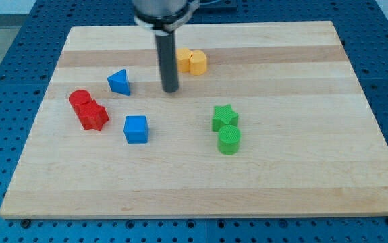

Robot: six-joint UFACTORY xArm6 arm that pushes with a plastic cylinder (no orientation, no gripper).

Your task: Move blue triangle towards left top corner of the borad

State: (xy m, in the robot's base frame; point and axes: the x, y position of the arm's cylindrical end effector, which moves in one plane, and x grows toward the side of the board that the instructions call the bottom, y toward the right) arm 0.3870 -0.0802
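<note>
Pale wooden board [200, 182] with lengthwise grain lies on a blue perforated table [5, 27]. There are no jaws; my tip [171, 90] holds nothing and stands just right of the blue triangle [119, 82], apart from it, in the board's upper left. Matte plastic blocks: red pair [88, 110], blue cube [135, 129], yellow pair [191, 61], green star [225, 117], green cylinder [229, 140].

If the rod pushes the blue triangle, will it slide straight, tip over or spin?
The blue triangle looks rigid and sits low and flat on the board, so it probably slides rather than tips. Its slanted sides may make it spin under an off-centre push. My tip is apart from it, on the view's right.
</note>
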